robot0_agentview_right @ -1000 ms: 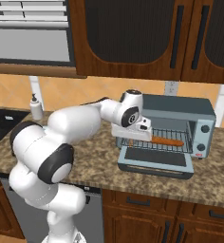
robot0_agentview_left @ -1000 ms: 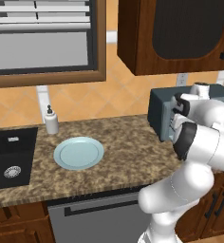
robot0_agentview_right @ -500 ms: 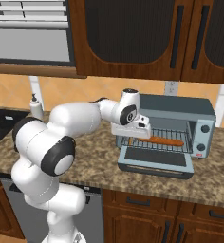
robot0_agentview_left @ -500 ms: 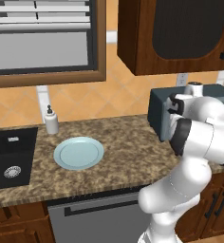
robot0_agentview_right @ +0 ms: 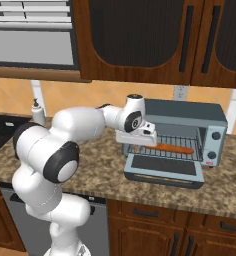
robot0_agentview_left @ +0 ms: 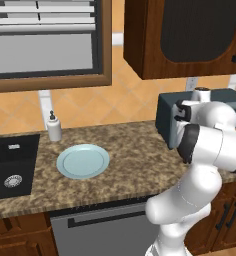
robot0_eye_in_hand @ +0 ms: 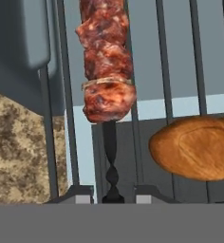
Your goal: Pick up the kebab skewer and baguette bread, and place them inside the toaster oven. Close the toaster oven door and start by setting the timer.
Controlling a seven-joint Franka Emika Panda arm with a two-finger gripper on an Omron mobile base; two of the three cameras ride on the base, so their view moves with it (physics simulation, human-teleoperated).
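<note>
The toaster oven (robot0_agentview_right: 182, 111) stands on the counter with its door (robot0_agentview_right: 162, 167) folded down flat. On the wire rack (robot0_eye_in_hand: 163, 61) the baguette bread (robot0_agentview_right: 176, 148) (robot0_eye_in_hand: 194, 147) lies lengthwise. To its left lies the kebab skewer (robot0_eye_in_hand: 107, 71), its meat chunks resting on the rack wires. My gripper (robot0_agentview_right: 138, 145) (robot0_eye_in_hand: 112, 194) is at the left of the oven's mouth. Its jaws stand narrow around the near end of the skewer's dark stick. In the left base view my own arm hides the hand in front of the toaster oven (robot0_agentview_left: 166, 116).
A light blue plate (robot0_agentview_left: 83, 161) sits bare on the granite counter (robot0_agentview_left: 130, 160), with a soap bottle (robot0_agentview_left: 53, 127) and a black sink (robot0_agentview_left: 10, 167) to its left. Wooden cabinets (robot0_agentview_right: 155, 40) hang low over the oven. The oven's control panel (robot0_agentview_right: 216, 145) is on its right.
The hand has stayed at the oven's mouth while the arm behind it shifted a little. The baguette lies where it was on the rack.
</note>
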